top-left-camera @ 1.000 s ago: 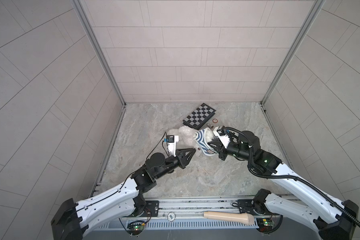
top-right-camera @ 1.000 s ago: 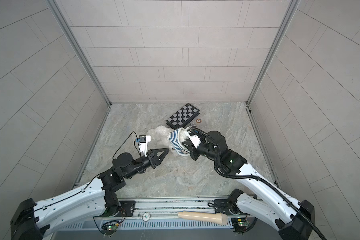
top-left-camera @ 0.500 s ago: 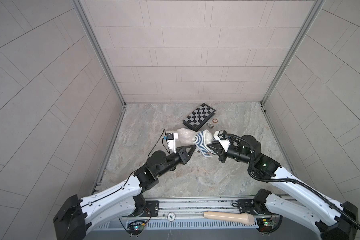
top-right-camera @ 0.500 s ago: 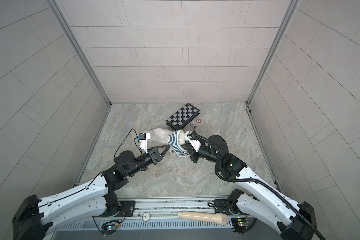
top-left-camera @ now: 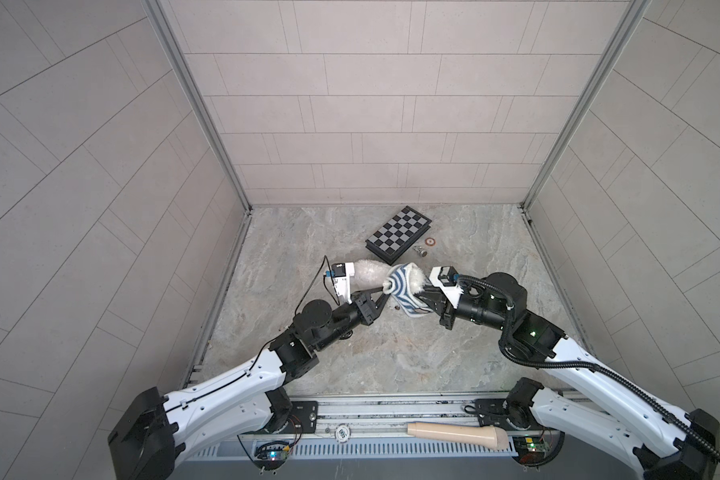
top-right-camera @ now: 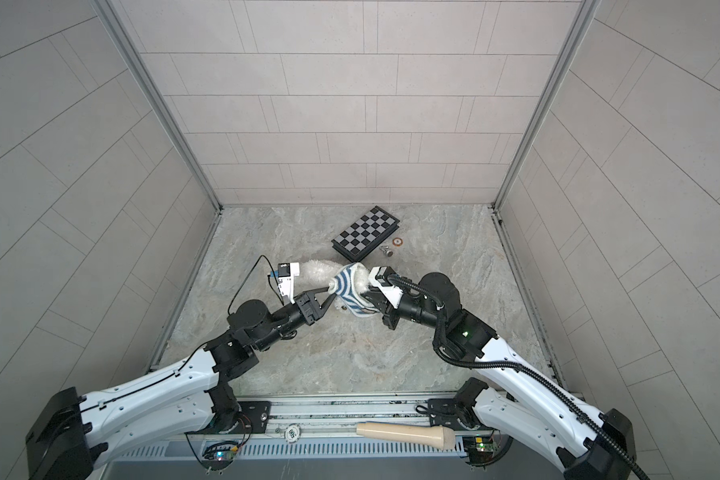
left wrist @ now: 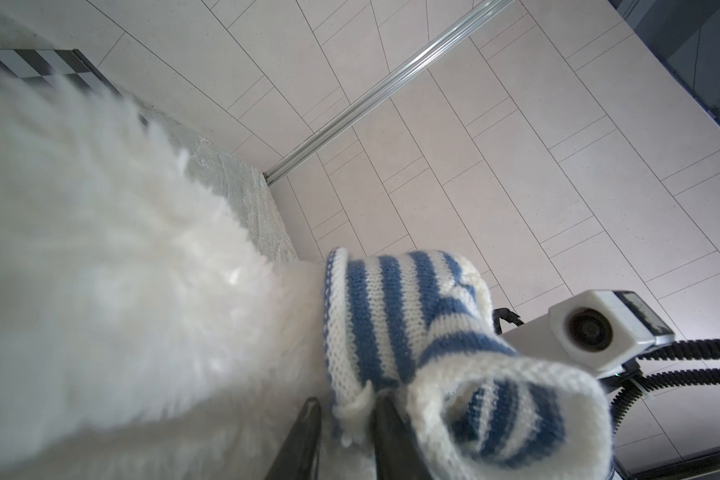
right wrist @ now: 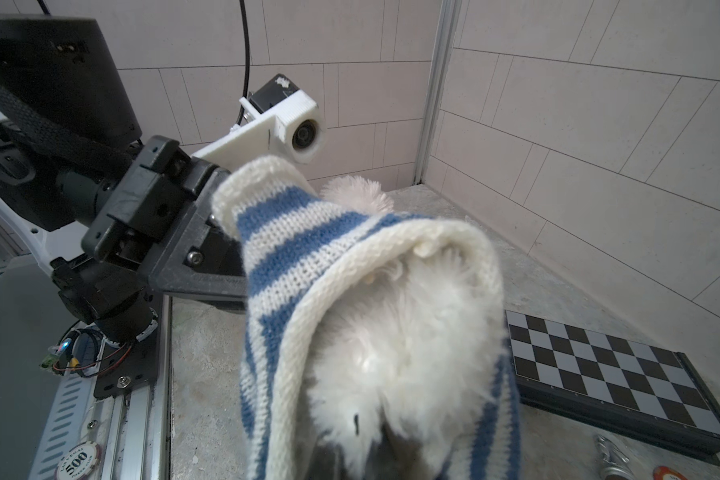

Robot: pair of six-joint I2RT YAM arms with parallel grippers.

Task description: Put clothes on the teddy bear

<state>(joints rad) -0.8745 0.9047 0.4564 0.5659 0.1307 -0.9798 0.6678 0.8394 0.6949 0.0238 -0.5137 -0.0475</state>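
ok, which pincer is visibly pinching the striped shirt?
The left pincer: a knit fold of the striped shirt sits between its fingers. The right pincer is shut too, but the teddy bear's fur hides what it grips.

Bear (top-left-camera: 366,272): fluffy white plush, stretched sideways over mid-counter (top-left-camera: 391,353). One end is bare. The other end is sleeved in a blue-and-white striped knit shirt (top-left-camera: 404,291), with fur visible in its opening. Contact with the counter cannot be determined.
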